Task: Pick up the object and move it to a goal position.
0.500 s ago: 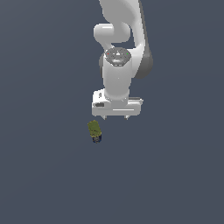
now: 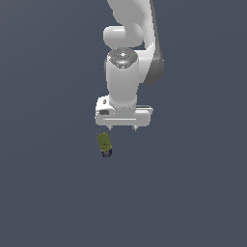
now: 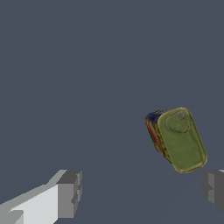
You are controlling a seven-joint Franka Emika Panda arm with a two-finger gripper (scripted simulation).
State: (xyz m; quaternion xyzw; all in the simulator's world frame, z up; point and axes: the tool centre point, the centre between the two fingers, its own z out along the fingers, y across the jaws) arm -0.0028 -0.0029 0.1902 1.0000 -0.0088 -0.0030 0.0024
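The object [image 2: 104,144] is a small stubby olive-green mottled item with a dark blue end, lying on the dark grey floor. In the wrist view [image 3: 178,139] its flat olive face and a dark blue and orange side show. My white gripper [image 2: 122,128] hangs just above it and a little toward the exterior view's right, fingers pointing down. The jaws stand wide apart and hold nothing. In the wrist view the two grey fingertips [image 3: 69,194] frame the picture, and the object lies close to one of them, not touching.
The white arm [image 2: 129,58] rises above the gripper. A plain dark grey floor [image 2: 48,193] surrounds the object.
The gripper has come slightly up and a little toward the exterior view's left, nearer the object. The object has not moved.
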